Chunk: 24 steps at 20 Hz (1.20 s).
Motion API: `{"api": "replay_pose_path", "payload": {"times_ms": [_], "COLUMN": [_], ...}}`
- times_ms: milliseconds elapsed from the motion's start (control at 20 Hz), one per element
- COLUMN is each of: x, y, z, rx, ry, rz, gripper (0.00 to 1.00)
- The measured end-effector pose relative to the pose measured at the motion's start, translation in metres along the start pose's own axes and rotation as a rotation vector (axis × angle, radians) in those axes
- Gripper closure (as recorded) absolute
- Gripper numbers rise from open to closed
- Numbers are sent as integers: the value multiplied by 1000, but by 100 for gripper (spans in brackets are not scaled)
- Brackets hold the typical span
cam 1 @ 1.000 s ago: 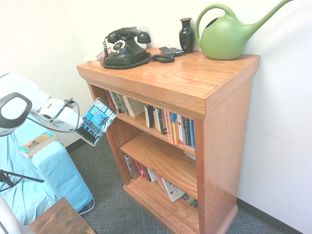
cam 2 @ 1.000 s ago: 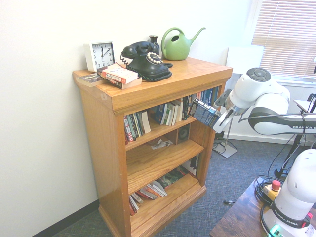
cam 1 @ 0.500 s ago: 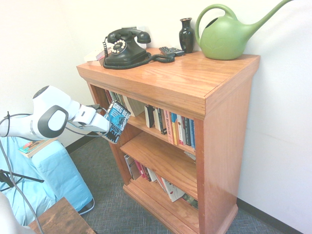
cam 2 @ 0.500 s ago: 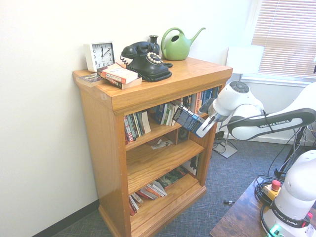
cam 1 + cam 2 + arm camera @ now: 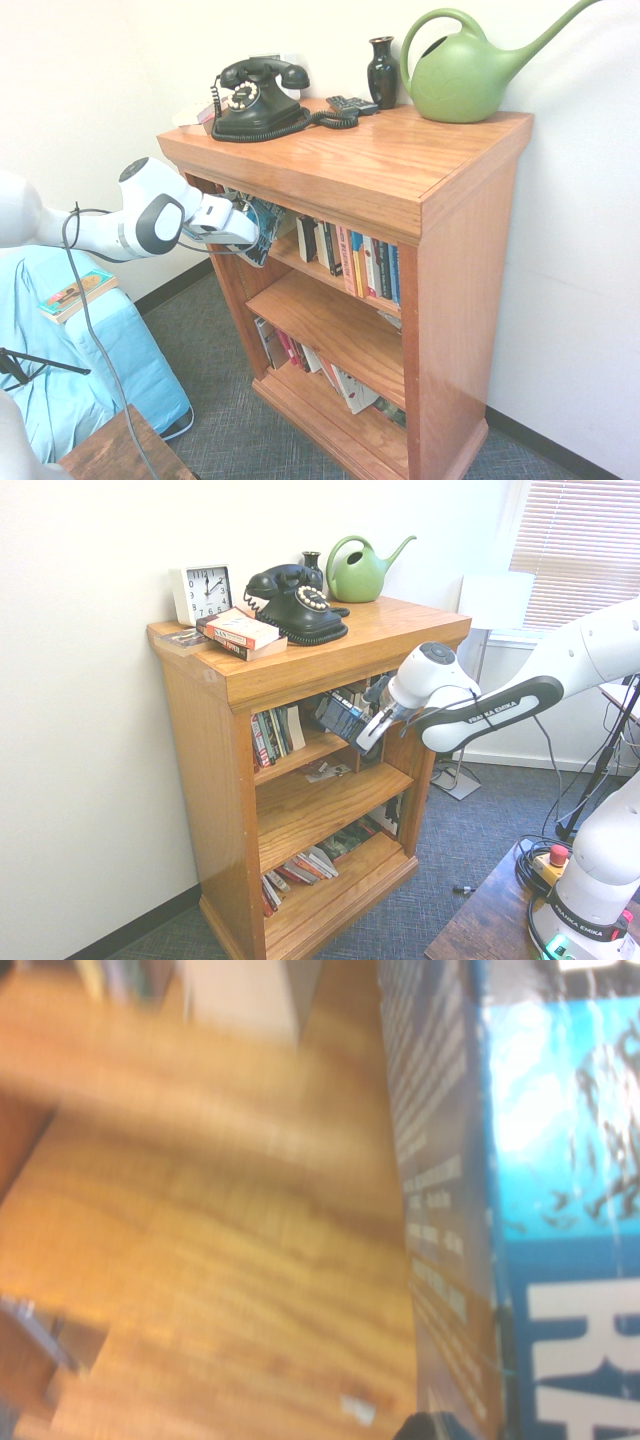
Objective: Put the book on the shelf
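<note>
At the left of the first exterior view, the gripper is clamping the book by one edge, so that the free end is leading into the top tier of the shelf. The book is hanging tilted at the mouth of that tier, just under the thick top board, not yet resting on wood. The tilt probably suits the low opening. Further right, a row of upright books is filling much of the tier, leaving a gap near the held book; leaning volumes behind it are crowding that gap. On top, the black telephone, a dark vase and the green watering can are sitting clear of the work.
</note>
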State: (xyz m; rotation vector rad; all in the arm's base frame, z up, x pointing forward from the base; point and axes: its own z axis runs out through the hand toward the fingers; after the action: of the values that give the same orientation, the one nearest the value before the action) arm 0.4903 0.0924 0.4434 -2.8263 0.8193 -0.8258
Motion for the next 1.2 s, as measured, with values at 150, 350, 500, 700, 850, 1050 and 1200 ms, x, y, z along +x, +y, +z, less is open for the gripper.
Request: {"api": "replay_pose_path", "payload": {"times_ms": [150, 350, 500, 700, 850, 1050, 1200], "x": [14, 9, 5, 1, -3, -10, -12], "y": [-6, -20, -30, -38, -45, -56, -59], "z": [13, 32, 40, 43, 46, 48, 48], "rx": [-6, -15, -18, -25, -26, -21, -21], "ry": [2, -12, -10, 10, 24, 37, 47], "rz": [-2, -21, -25, -26, -20, -36, -32], "gripper": [100, 100, 100, 100, 100, 100, 100]}}
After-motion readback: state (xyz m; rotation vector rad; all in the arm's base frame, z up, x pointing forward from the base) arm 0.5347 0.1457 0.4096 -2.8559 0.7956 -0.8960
